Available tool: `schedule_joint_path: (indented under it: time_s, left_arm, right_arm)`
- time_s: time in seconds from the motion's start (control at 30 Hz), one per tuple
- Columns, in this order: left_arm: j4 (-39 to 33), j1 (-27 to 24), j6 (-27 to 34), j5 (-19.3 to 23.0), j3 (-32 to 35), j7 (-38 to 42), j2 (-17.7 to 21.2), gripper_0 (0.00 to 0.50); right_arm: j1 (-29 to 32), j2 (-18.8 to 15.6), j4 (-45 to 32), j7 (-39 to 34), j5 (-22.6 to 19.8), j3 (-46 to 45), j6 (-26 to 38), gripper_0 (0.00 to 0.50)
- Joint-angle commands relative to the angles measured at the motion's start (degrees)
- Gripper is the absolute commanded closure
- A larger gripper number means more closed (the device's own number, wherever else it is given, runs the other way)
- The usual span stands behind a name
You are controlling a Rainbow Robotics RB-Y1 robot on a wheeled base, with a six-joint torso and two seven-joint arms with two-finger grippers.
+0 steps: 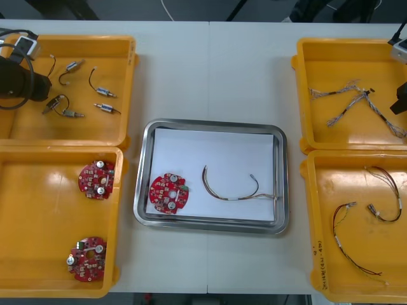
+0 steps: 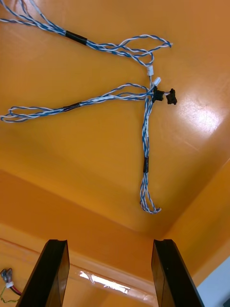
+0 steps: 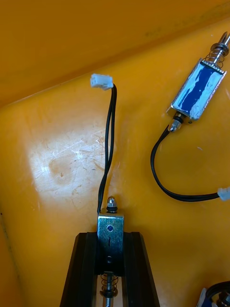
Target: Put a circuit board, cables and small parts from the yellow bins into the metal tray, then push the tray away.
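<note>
Metal part (image 3: 110,224) in left tool (image 3: 110,237) (bin wall (image 3: 72,38) near); right tool (image 2: 110,245) spread.

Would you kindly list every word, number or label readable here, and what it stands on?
Dark handwriting on the rim of the near right yellow bin: too small to read.
Red circuit board in the metal tray: no print legible.
Small metal part held by the left gripper, shut on it over the far left bin: no marking.
Nothing is written by the right gripper, open above the blue and white cables.
</note>
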Motion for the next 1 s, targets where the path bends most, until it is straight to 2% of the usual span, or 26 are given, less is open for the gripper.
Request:
schedule_joint_path:
  time_s: [0.03, 0.27, 0.47, 0.6, 0.83, 1.0]
  left_arm:
    - [-0.4, 0.7, 0.0, 0.5, -0.8, -10.2, -0.1, 0.5]
    - [-2.4, 0.4, 2.3, 0.9, -0.7, -9.4, 0.9, 0.5]
    - [-5.2, 0.1, 8.1, -0.5, 2.1, -7.7, 2.4, 0.5]
    - [-7.6, 0.1, 10.8, -4.0, 3.8, -5.2, 3.0, 0.5]
    - [-17.1, 0.1, 18.8, -13.5, 4.2, 8.4, 3.2, 0.5]
    - [-19.5, 0.1, 22.2, -14.4, 5.3, 10.9, 3.2, 0.5]
  right_arm:
    - [-4.1, -2.7, 3.8, 4.3, 0.7, -2.4, -2.8, 0.0]
    - [-5.8, -2.7, 10.4, 4.7, 0.1, -2.2, -8.2, 0.0]
    - [-6.2, -2.8, 16.9, 5.3, -2.3, -1.8, -14.0, 0.0]
    - [-6.2, -2.7, 21.2, 6.2, -3.5, -1.8, -18.2, 0.0]
    - [-8.2, -2.8, 28.0, 7.6, -3.5, -1.1, -22.8, 0.0]
    - [-11.3, -3.2, 35.0, 9.0, -3.4, -1.1, -25.1, 0.0]
